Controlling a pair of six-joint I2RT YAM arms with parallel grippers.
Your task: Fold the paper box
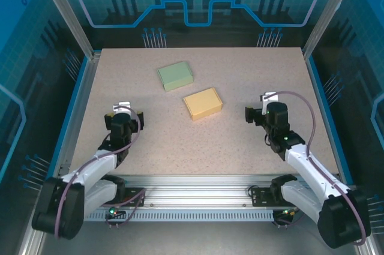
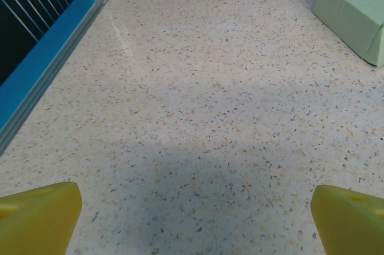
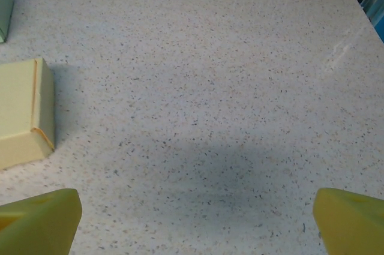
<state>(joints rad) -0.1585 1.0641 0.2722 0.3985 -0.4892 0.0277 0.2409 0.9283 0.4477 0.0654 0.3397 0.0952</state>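
Two closed paper boxes lie near the middle of the table: a green box [image 1: 175, 75] [image 2: 357, 12] at the back and a yellow box [image 1: 203, 103] [image 3: 24, 114] just in front and to its right. My left gripper [image 1: 127, 114] [image 2: 195, 219] hovers at the left, well short of the green box, its yellow fingertips [image 2: 39, 216] spread wide with only bare table between them. At the right, my right gripper [image 1: 259, 111] [image 3: 195, 219] is also open and holds nothing; the yellow box lies to its left, apart from its fingertips [image 3: 39, 219].
The speckled table [image 1: 240, 141] is bounded by a blue rim [image 1: 66, 123] and metal frame posts at left and right. A metal rail [image 1: 198, 192] carrying both arm bases runs along the near edge.
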